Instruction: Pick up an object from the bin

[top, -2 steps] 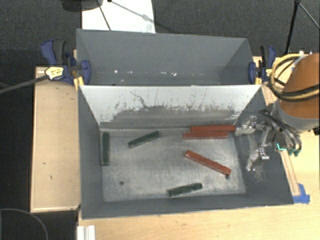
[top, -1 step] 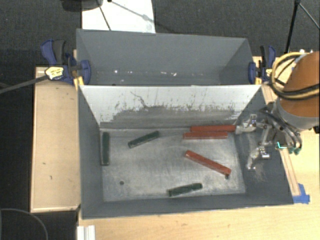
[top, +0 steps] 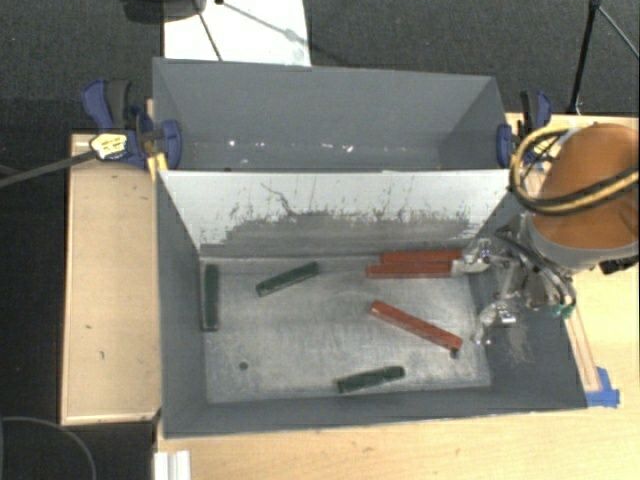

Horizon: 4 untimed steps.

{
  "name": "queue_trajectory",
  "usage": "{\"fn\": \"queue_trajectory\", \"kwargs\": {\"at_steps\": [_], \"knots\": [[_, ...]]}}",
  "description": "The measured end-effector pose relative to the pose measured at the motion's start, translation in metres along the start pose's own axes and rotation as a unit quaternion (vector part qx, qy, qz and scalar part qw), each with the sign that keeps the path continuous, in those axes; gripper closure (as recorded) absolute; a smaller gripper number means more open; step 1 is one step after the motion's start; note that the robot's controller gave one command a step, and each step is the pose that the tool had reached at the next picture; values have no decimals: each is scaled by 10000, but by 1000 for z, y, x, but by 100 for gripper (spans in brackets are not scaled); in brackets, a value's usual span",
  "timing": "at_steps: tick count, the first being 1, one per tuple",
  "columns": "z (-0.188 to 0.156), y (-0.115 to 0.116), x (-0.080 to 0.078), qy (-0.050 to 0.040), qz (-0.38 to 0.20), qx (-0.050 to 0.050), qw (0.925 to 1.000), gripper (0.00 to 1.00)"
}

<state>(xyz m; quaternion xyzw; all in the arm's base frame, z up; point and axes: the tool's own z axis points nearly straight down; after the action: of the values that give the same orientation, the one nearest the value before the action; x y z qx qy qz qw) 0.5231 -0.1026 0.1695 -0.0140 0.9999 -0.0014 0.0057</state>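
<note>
Grey bin's (top: 535,373) right wall crowds the spread, empty pincer (top: 485,290) beside a slanted red bar (top: 415,326).

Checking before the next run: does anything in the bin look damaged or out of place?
Only wear: the bin's back wall is streaked with scratches and scuffs. The green bars and red-brown bars lie flat, scattered, looking intact.

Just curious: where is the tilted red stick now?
In the camera view, the tilted red stick lies right of centre in the bin, below the other two red sticks, its lower end close to the hand.
</note>
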Motion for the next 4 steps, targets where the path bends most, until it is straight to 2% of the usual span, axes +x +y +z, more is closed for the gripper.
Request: {"fn": "queue_trajectory", "kwargs": {"at_steps": [1, 2, 3, 4], "knots": [[15, 3, -2, 23, -42, -10, 10000, 0], [31, 0, -3, 102, 166, -29, 9998, 0], [89, 18, -17, 43, 665, 2, 9978, 100], [90, 20, -22, -89, 659, 2, 9978, 0]]}}
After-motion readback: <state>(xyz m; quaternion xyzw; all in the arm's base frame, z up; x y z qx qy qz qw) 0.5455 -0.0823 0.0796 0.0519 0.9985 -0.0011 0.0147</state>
